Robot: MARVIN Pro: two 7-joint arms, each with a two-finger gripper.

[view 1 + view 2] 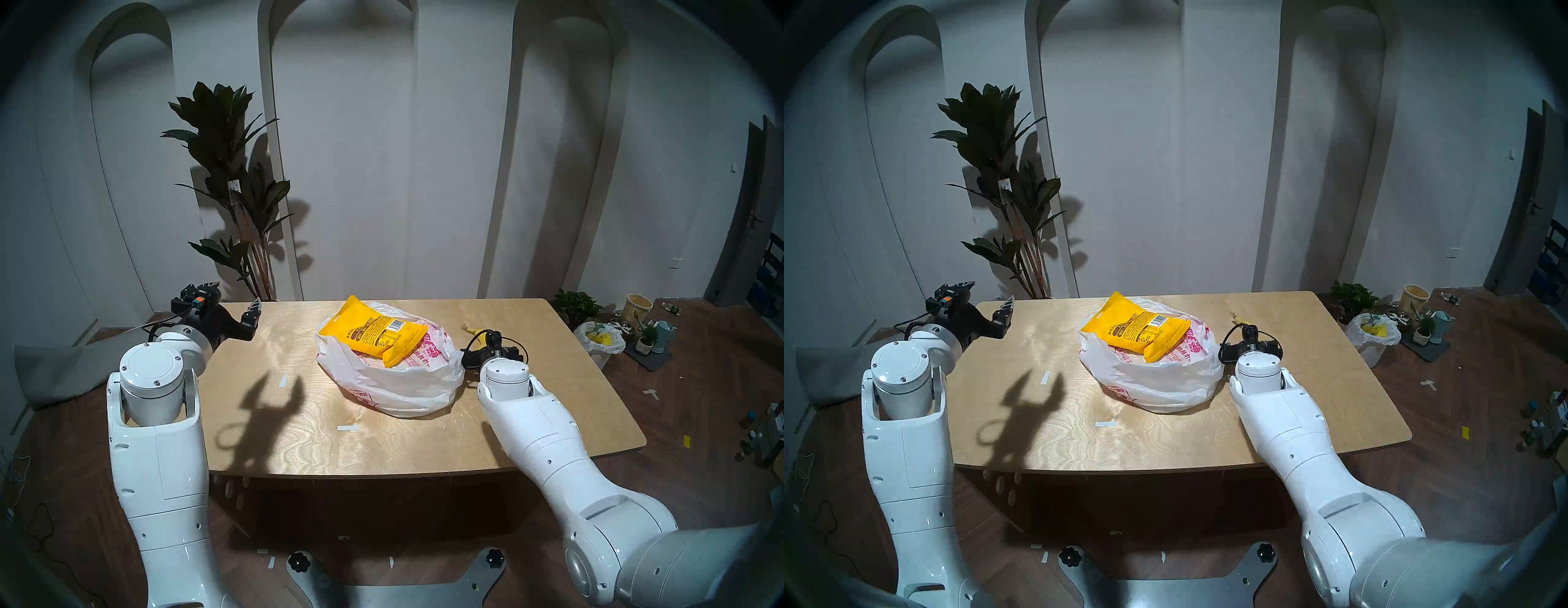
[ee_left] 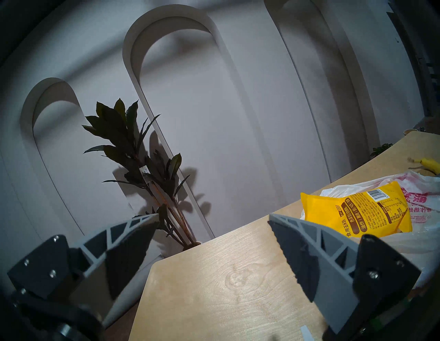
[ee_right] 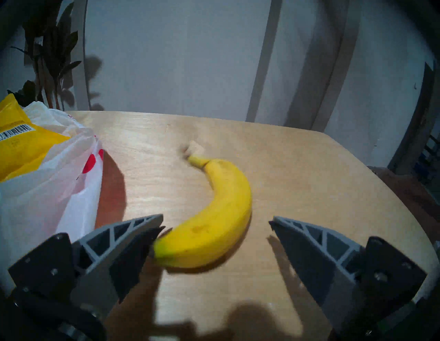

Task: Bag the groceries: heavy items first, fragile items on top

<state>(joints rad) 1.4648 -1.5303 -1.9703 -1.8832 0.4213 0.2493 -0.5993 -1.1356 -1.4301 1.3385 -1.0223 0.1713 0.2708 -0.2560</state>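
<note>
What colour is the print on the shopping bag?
Red-pink on translucent white shopping bag; clearest in the head view.

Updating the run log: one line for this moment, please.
pouch on bag | banana on table | right gripper open, straddling banana | left gripper open, idle

Both end effectors (image 2: 212, 219) (image 3: 215, 220) wide apart, empty

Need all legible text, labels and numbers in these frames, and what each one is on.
"食用玉米": brown print on the yellow pouch; the characters after it are unclear.
"油炸": same pouch, first word in the brown band; the words beside it are blurred.
Digits under the barcode on the pouch: too small to read.
Red print on the shopping bag: creased and blurred, unreadable.
White tag on the plant: too small to read.
</note>
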